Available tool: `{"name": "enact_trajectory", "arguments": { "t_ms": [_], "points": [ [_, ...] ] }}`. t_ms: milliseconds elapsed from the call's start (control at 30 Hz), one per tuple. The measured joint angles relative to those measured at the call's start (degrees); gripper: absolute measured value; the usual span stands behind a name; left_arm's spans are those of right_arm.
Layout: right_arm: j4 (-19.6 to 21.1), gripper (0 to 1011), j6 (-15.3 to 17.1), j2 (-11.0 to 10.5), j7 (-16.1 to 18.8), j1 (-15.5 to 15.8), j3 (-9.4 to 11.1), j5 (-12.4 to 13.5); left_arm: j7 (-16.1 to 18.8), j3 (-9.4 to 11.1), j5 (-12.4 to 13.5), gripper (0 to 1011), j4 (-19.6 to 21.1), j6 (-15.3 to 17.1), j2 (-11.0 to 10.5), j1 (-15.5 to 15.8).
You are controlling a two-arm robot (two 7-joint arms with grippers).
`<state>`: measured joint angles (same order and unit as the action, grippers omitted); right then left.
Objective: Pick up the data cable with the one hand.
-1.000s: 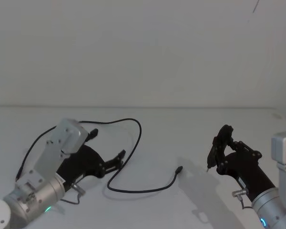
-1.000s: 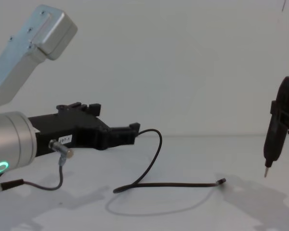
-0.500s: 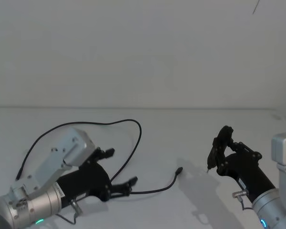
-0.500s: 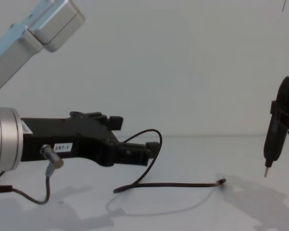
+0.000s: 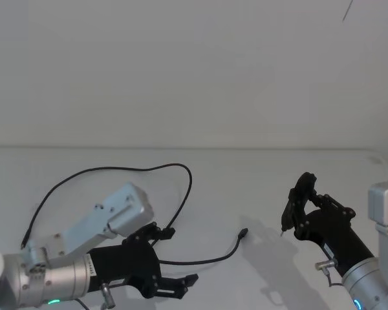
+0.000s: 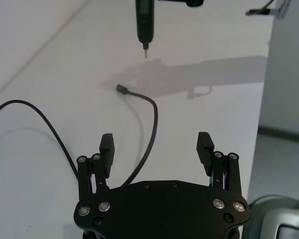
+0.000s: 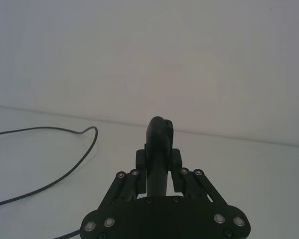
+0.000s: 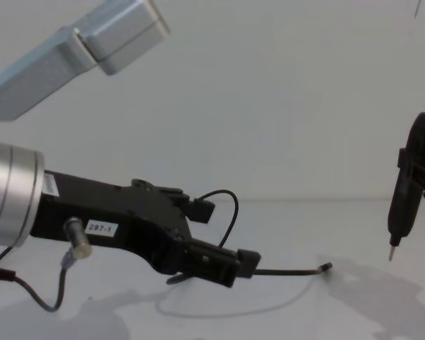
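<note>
left end effector (image 5: 182,255) hides part of the data cable (image 6: 156,117).

We read one white sticker (image 8: 102,228), "297-1", on the black body of the left tool (image 8: 225,236), chest view. Second sticker nearer the wrist is unreadable.

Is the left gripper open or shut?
Open. On the left gripper the fingers stand wide apart, the cable lying untouched between them. The right gripper, parked aside, holds a dark tool.
</note>
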<state>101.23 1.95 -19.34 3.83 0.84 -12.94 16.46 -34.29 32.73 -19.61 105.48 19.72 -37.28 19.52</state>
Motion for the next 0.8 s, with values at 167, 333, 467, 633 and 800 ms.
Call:
{"name": "enact_trajectory", "arguments": {
  "t_ms": [167,333,467,633,800],
  "points": [
    [0.00,279,0.00,0.00,0.00,0.00,0.00,0.00,-0.69,1.63,1.28,1001,-0.79,1.73,0.16,2.02],
    [0.00,279,0.00,0.00,0.00,0.00,0.00,0.00,-0.90,3.28,2.97,1001,-2.24,2.80,0.94,4.02],
    [0.00,279,0.00,0.00,0.00,0.00,0.00,0.00,-0.90,4.26,3.97,1001,-3.51,3.17,1.81,5.12],
    [0.00,279,0.00,0.00,0.00,0.00,0.00,0.00,-0.90,5.12,4.81,1001,-5.28,3.38,3.14,6.17],
    [0.00,279,0.00,0.00,0.00,0.00,0.00,0.00,-1.02,6.09,5.45,1001,-7.44,3.65,4.79,7.22]
  ]
}}
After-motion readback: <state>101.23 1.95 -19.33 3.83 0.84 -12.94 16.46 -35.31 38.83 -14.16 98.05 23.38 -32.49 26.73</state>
